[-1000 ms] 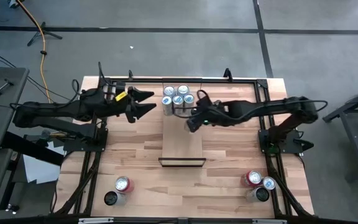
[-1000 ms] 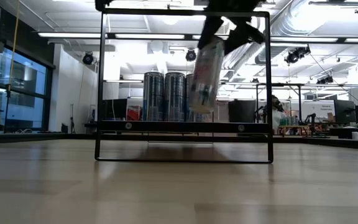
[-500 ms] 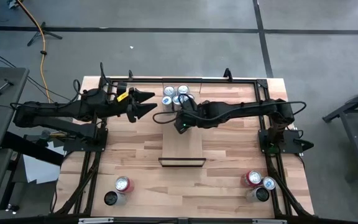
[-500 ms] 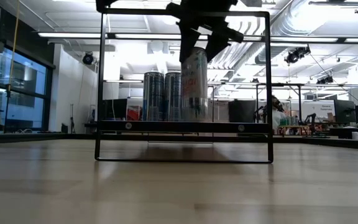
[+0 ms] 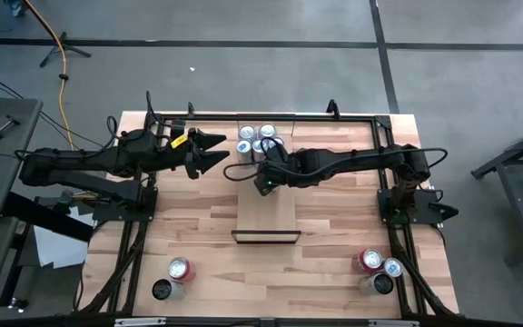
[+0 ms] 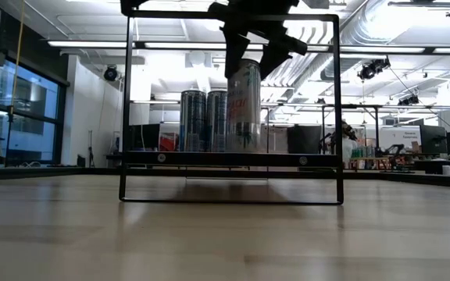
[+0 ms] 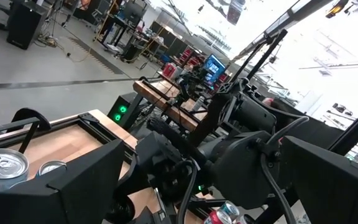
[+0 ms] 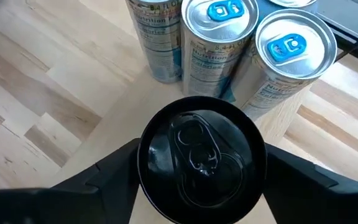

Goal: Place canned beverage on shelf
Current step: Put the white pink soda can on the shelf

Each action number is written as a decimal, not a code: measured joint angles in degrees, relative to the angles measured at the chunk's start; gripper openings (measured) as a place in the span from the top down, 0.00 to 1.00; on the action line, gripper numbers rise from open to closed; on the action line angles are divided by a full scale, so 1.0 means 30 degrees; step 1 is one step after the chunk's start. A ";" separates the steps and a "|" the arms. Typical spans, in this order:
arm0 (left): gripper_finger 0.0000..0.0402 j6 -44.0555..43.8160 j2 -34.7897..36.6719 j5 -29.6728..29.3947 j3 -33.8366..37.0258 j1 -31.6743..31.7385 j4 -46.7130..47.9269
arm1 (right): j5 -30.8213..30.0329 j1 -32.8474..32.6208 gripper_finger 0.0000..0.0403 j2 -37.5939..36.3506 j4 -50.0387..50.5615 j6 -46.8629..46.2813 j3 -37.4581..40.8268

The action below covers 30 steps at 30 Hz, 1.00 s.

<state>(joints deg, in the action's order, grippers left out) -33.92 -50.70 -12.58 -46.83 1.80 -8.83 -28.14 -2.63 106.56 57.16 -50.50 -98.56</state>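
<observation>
A tall can with a black top [image 8: 199, 155] and a silver body [image 6: 243, 105] stands upright on the shelf [image 5: 267, 213], a narrow light-wood plank on a black frame [image 6: 233, 158]. My right gripper [image 6: 252, 56] is over the can, open, with one finger on each side of the can's top. In the high view the gripper [image 5: 263, 180] hides the can. Several blue-tabbed cans [image 5: 258, 141] stand just behind on the shelf's far end. My left gripper [image 5: 218, 153] waits open to the left of the shelf, pointing level.
Loose cans stand at the table's near left [image 5: 176, 271] and near right [image 5: 377, 267]. A black rail [image 5: 352, 116] runs along the table's edges. The shelf's near half, up to its black end frame [image 5: 266, 237], is bare wood.
My right gripper has carried the can toward the table's left, in over the shelf. The can hung tilted before and now stands upright on the plank in front of the other cans. The gripper's fingers have since spread a little off the can's top.
</observation>
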 joint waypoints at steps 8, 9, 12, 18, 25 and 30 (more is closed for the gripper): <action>0.02 -0.0135 0.0000 0.0000 0.0000 0.0000 0.0003 | -0.0118 0.0000 0.30 -0.0015 -0.0055 -0.0022 0.0000; 0.02 -0.0135 0.0000 0.0000 0.0000 0.0000 0.0003 | -0.0118 0.0000 0.30 -0.0015 -0.0055 -0.0016 0.0000; 0.02 -0.0143 0.0000 0.0000 0.0000 0.0000 0.0003 | -0.0118 0.0002 0.30 -0.0015 -0.0062 0.0466 0.0000; 0.02 -0.0143 0.0000 0.0007 0.0000 0.0000 0.0002 | -0.0074 0.0029 0.30 -0.0015 -0.0005 0.2925 -0.0740; 0.02 -0.0156 0.0000 0.0003 0.0000 0.0000 0.0003 | -0.0037 0.0264 0.30 -0.0015 0.0320 0.7566 -0.2242; 0.02 -0.0172 0.0000 0.0586 0.0000 0.0000 -0.0004 | 0.0251 0.0379 0.30 -0.0318 0.2787 1.1087 -0.3440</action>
<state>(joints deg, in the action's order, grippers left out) -34.44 -50.70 -10.82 -46.83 1.80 -8.84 -27.38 -1.50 105.61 65.52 -17.24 -108.88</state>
